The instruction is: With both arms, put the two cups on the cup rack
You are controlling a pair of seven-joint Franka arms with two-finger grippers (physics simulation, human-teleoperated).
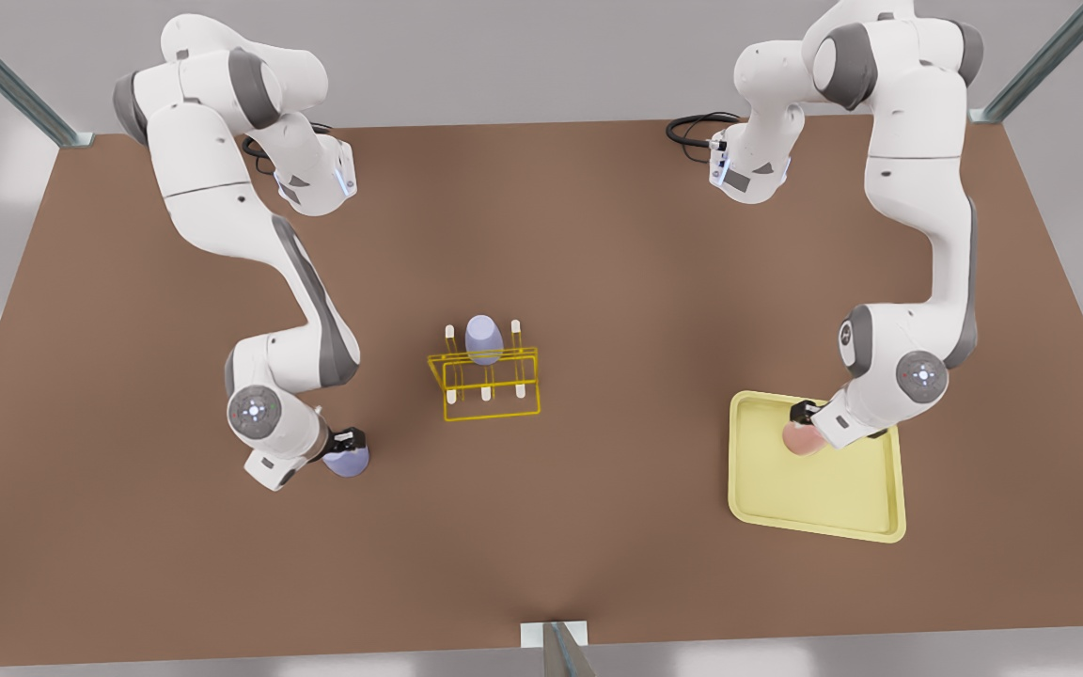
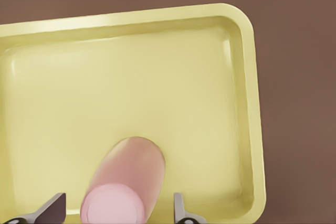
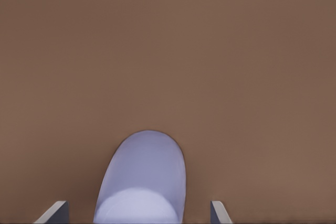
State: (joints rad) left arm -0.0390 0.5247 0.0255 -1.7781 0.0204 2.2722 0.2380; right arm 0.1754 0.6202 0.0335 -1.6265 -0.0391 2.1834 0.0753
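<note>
On the front view's right, your left tool (image 1: 807, 420) is down over the pale-yellow tray (image 1: 842, 508), at the corner nearest the rack. The pink cup (image 1: 800, 438) lies inside that tray, and in the left wrist view its flat base (image 2: 112, 210) faces the camera, with the cup (image 2: 126, 182) sitting between the two fingertips (image 2: 181, 211). There is a visible gap on each side of the cup, so the left tool is spread apart and not pressing on it.

On the front view's left, your right tool (image 1: 348, 442) is low over the bare brown table (image 1: 598, 244), with a lavender cup (image 1: 347, 461) just below it. The right wrist view shows that cup (image 3: 142, 182) between the fingertips (image 3: 55, 212), again with table showing on both sides, so the right tool is also released and clear of the cup walls.

The yellow cup rack (image 1: 485, 381) stands near the middle of the table, between the two arms and well apart from both. A second lavender cup (image 1: 483, 338) sits upside down on one of its far pegs; the other white-tipped pegs are bare.
</note>
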